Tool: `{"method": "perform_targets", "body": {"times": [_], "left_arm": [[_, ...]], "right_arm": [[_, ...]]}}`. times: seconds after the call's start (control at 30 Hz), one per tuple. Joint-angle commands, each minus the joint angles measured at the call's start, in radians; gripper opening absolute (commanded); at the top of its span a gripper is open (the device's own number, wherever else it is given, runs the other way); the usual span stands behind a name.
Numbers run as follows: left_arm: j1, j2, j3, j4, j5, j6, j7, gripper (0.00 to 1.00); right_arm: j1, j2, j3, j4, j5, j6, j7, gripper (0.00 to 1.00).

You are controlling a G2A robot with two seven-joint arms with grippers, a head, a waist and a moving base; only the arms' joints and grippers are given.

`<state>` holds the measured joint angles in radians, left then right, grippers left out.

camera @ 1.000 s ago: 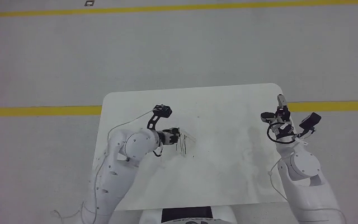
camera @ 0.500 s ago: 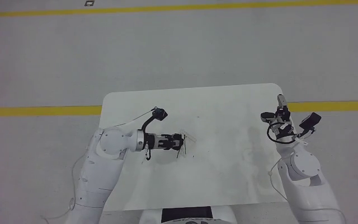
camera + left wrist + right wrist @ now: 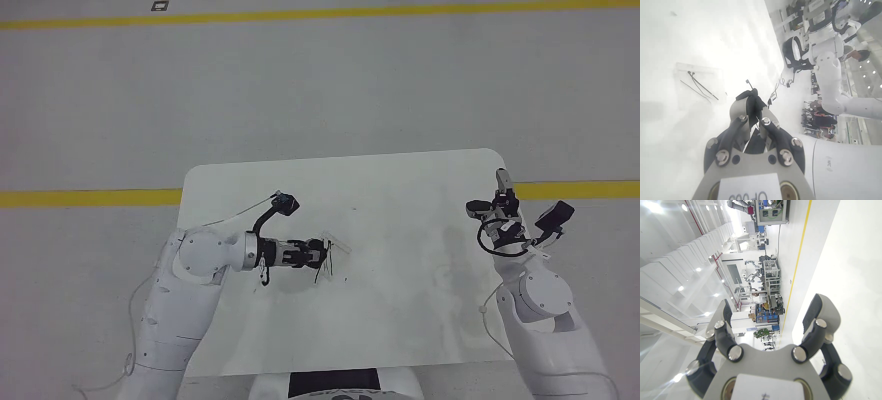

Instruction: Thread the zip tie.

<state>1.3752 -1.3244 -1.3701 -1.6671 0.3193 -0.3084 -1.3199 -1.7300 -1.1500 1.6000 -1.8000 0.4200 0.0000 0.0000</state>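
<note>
One zip tie is pinched between the pressed-together fingers of the left gripper, and its small square head pokes out past the fingertips. In the top view this pair sits left of centre over the white table. Near it lies one clear sheet carrying three thin black strands, two with visible heads. The right gripper, at the top view's right edge, is spread wide.
</note>
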Motion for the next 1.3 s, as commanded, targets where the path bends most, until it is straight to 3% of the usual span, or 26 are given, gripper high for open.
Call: {"method": "perform_targets", "body": {"times": [0.0,0.53,0.67,0.77,0.93,1.1,1.27], "left_arm": [[0.000,0.000,0.000,0.000,0.000,0.000,0.000,0.00],[0.000,0.000,0.002,-0.002,-0.002,-0.001,0.006,0.00],[-0.021,0.005,0.036,0.012,-0.091,-0.032,0.010,0.00],[-0.041,0.017,0.029,0.008,-0.168,-0.032,-0.027,0.00],[-0.047,0.042,0.037,-0.027,-0.287,-0.032,-0.070,0.00],[-0.070,0.081,0.099,0.015,-0.327,-0.032,-0.070,0.00],[-0.076,0.084,0.113,0.017,-0.320,-0.032,-0.070,0.00]], "right_arm": [[0.000,0.000,0.000,0.000,0.000,0.000,0.000,1.00],[0.000,0.000,0.000,0.000,0.000,0.000,0.000,1.00],[0.000,0.000,0.000,0.000,0.000,0.000,0.000,1.00],[0.000,0.000,0.000,0.000,0.000,0.000,0.000,1.00],[0.000,0.000,0.000,0.000,0.000,0.000,0.000,1.00],[0.000,0.000,0.000,0.000,0.000,0.000,0.000,1.00],[0.000,0.000,0.000,0.000,0.000,0.000,0.000,1.00]]}}
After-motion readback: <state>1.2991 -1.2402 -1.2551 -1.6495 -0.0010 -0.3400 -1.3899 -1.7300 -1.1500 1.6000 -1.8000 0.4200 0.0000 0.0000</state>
